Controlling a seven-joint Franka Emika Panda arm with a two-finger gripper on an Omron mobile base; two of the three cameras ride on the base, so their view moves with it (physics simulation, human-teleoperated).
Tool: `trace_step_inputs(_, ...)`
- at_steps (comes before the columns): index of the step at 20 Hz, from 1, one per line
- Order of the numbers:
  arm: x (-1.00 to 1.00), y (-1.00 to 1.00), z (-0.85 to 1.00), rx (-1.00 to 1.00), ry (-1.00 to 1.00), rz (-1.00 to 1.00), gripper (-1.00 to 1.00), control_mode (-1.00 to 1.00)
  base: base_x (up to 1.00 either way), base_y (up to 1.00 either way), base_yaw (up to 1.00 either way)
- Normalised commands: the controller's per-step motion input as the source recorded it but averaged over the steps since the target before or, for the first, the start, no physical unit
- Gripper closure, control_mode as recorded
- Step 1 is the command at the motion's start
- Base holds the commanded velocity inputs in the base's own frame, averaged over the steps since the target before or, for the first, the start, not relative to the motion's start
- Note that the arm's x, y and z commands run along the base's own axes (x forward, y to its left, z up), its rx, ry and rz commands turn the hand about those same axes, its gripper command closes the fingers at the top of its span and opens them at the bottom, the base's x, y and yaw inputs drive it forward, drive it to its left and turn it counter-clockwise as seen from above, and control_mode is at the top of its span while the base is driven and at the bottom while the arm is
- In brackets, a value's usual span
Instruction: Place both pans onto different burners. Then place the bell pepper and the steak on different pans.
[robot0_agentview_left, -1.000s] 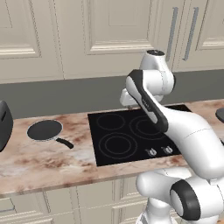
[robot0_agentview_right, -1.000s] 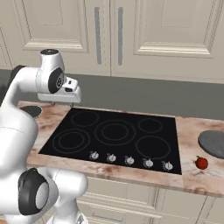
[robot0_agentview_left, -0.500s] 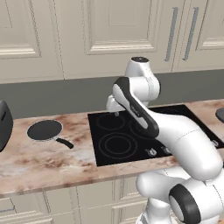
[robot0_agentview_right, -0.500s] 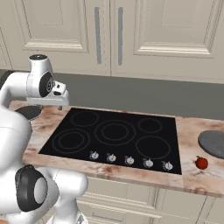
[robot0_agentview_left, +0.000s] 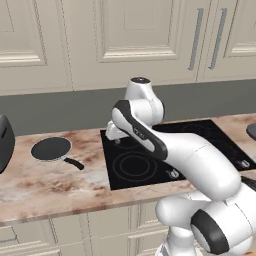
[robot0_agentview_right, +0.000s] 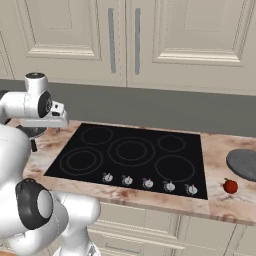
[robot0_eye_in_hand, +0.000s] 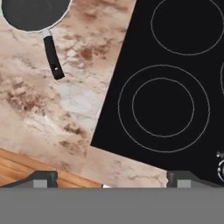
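Dark frying pan (robot0_agentview_left: 51, 149) lies on the counter, left of the cooktop, black handle (robot0_eye_in_hand: 51, 56) pointing away from the wall cabinets. In the hand view it sits ahead of the jaws and off toward the left fingertip's side, well apart, nothing touching it.

Change over the last second: arm has swung leftward across the cooktop; gripper (robot0_eye_in_hand: 111, 178) now hangs over the cooktop's left edge, where it stood nearer the hob's middle before. Jaws spread wide, empty. Reads as the approach to the first pan; no pan on a burner yet.

Nearest burner (robot0_eye_in_hand: 163, 107) is a double ring, ahead of the right fingertip. Grey pan (robot0_agentview_right: 244, 163) and bell pepper (robot0_agentview_right: 230, 186) rest far right of the hob, unmoved. Steak: cannot locate.

Surface: mottled pink-brown stone counter (robot0_agentview_left: 55, 185), glossy black cooktop (robot0_agentview_right: 135, 157), knobs along the front. Cream cabinets, grey backsplash behind.
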Motion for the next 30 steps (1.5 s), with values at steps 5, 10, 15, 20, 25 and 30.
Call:
trace_step_inputs(5,0.13,0.33,-0.25,0.00,0.04,0.07,-1.00,-1.00,0.00,0.00,0.00)
trace_step_inputs(10,0.06,0.31,-0.31,0.00,0.07,0.09,-1.00,-1.00,0.00,0.00,0.00)
trace_step_inputs(15,0.12,0.49,-0.38,0.00,0.02,0.04,-1.00,-1.00,0.00,0.00,0.00)
trace_step_inputs(20,0.26,0.55,-0.38,0.00,0.00,0.01,-1.00,-1.00,0.00,0.00,0.00)
trace_step_inputs(25,0.32,0.52,-0.29,-0.01,0.00,0.00,-1.00,-1.00,0.00,0.00,0.00)
trace_step_inputs(30,0.37,0.40,-0.20,0.00,0.00,0.00,-1.00,-1.00,0.00,0.00,0.00)
